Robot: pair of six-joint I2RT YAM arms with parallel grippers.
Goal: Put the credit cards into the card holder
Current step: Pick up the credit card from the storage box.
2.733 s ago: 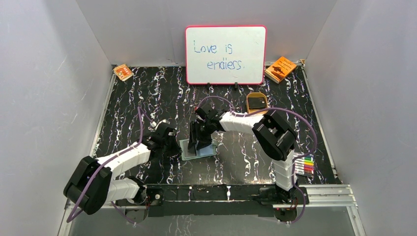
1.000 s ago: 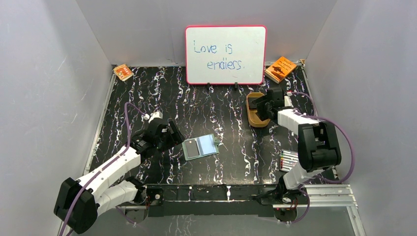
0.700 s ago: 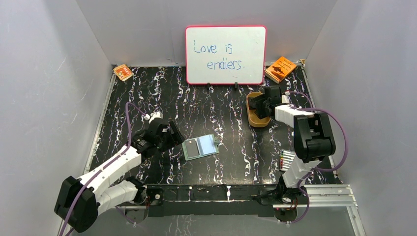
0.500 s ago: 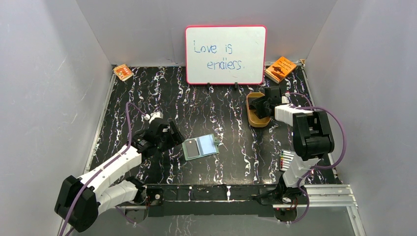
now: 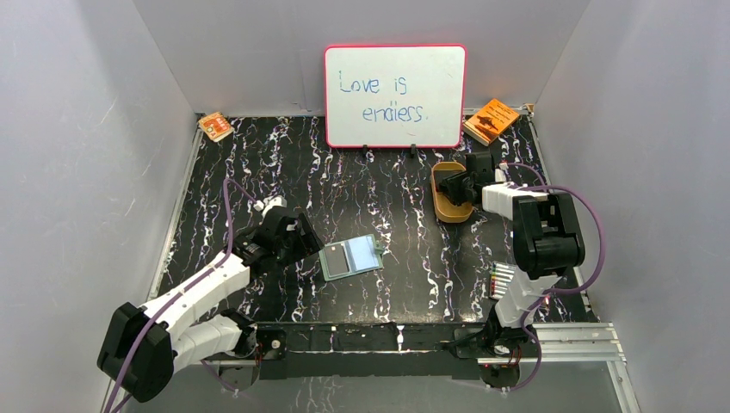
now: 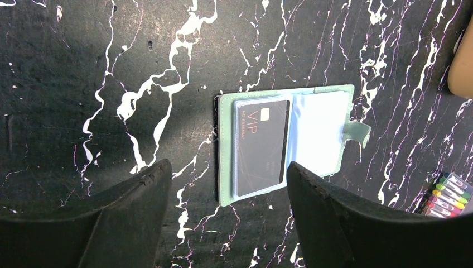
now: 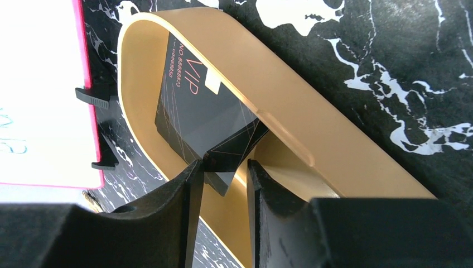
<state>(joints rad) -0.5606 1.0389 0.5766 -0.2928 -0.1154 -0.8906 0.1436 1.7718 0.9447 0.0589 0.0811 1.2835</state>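
Found the marbled table (image 5: pixel 387 172) bearing the card holder (image 5: pixel 350 257) open near its middle, just beyond the left gripper (image 6: pixel 226 167), which was spread wide and empty. Noted one credit card (image 6: pixel 262 148) already sleeved in the left page. Farther right, saw the tan tray (image 7: pixel 268 72) cradling another dark card (image 7: pixel 195 117), a corner between the narrowly parted fingers of the right gripper (image 7: pixel 222 167); could not tell whether pinched. Judged it light, stiff and slick: best nipped by that exposed corner.

lab test cell, plain grey walls (image 5: pixel 86 172), marbled tabletop (image 5: pixel 396 198), whiteboard (image 5: pixel 394 95)
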